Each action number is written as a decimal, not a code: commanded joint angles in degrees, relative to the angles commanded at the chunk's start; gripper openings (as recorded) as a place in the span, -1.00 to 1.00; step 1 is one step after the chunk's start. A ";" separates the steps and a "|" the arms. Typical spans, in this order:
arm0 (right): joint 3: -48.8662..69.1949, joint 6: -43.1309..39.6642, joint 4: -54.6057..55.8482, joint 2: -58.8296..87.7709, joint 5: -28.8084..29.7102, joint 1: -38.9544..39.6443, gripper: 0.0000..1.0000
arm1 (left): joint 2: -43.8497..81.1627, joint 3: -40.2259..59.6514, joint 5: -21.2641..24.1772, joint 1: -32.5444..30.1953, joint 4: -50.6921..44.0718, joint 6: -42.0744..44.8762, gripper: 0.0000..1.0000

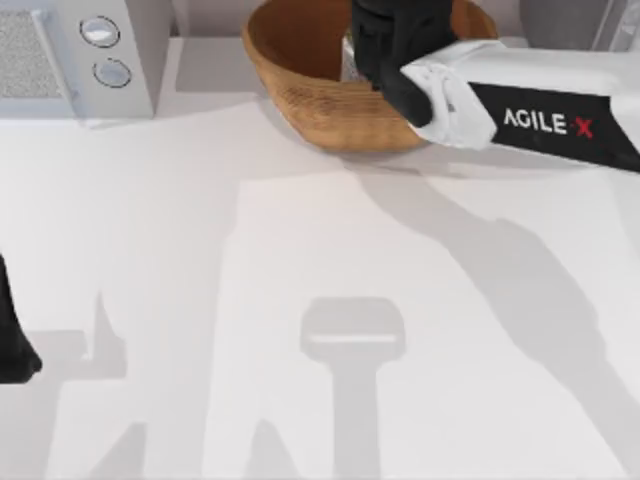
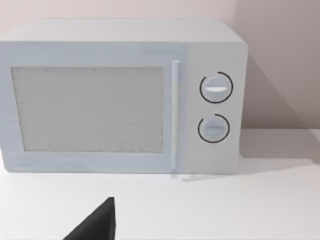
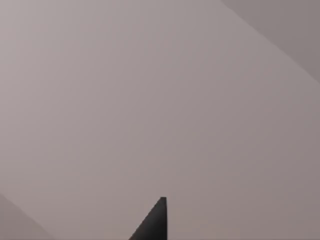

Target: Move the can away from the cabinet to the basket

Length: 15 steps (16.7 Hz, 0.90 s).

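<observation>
Hovering over the wicker basket (image 1: 300, 85) at upper centre, the right gripper (image 1: 385, 50) should release low; finger state: cannot tell.

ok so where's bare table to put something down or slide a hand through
The table is bare across the middle and front, from the left arm at the left edge over to the right side. It is crowded along the back: the microwave at back left, the basket at back centre, and the right arm reaching over the basket.

Right arm (image 1: 540, 110) over the basket (image 1: 300, 80), white appliance (image 1: 80, 55) at far left.
</observation>
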 joint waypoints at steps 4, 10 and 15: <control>0.00 0.00 0.00 0.00 0.00 0.00 1.00 | 0.00 0.00 0.00 0.00 0.00 0.00 1.00; 0.00 0.00 0.00 0.00 0.00 0.00 1.00 | 0.00 0.00 0.00 0.00 0.00 0.00 1.00; 0.00 0.00 0.00 0.00 0.00 0.00 1.00 | 0.00 0.00 0.00 0.00 0.00 0.00 1.00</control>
